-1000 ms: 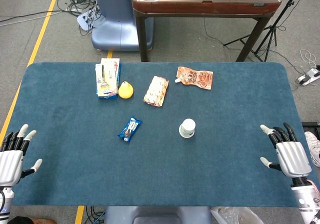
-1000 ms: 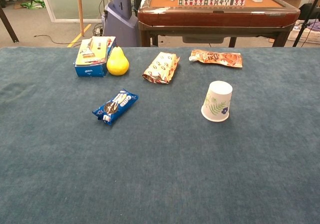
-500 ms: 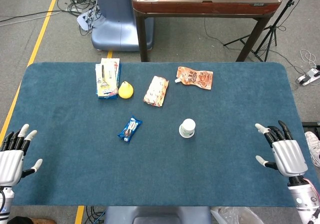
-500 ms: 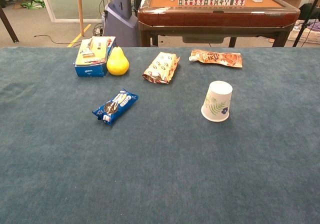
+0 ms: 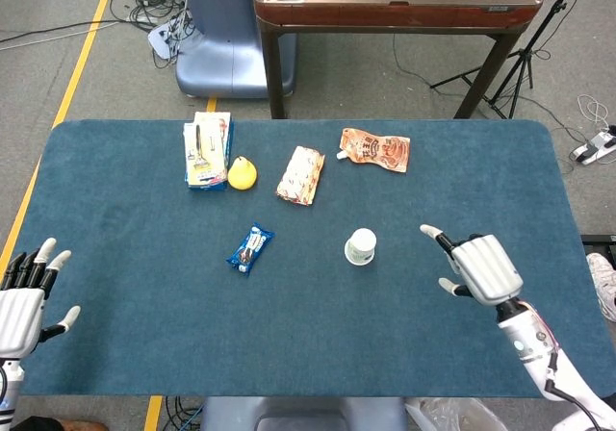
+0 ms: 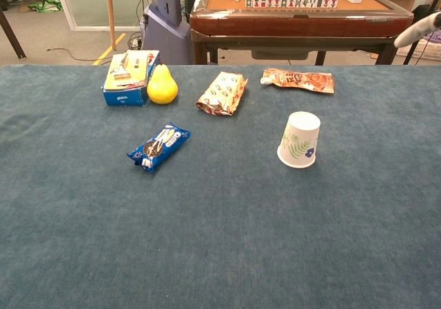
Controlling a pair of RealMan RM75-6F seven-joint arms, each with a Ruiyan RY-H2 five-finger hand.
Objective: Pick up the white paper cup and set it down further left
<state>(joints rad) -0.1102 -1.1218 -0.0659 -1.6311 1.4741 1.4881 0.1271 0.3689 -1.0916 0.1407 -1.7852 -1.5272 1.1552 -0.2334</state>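
The left hand (image 5: 21,306) waits at the near table edge, fingers spread, holding nothing. The right hand (image 5: 479,266) is near the cup (image 5: 361,246), fingers partly curled. The cup stands upside down mid-table. Squeeze it softly around the sides. The chest view shows only one fingertip.

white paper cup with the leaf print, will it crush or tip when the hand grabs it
The white paper cup with a leaf print stands upside down, wide rim on the blue cloth, so it probably resists tipping. Thin paper walls likely dent under a firm squeeze. It looks light, so the right hand could knock it sliding.
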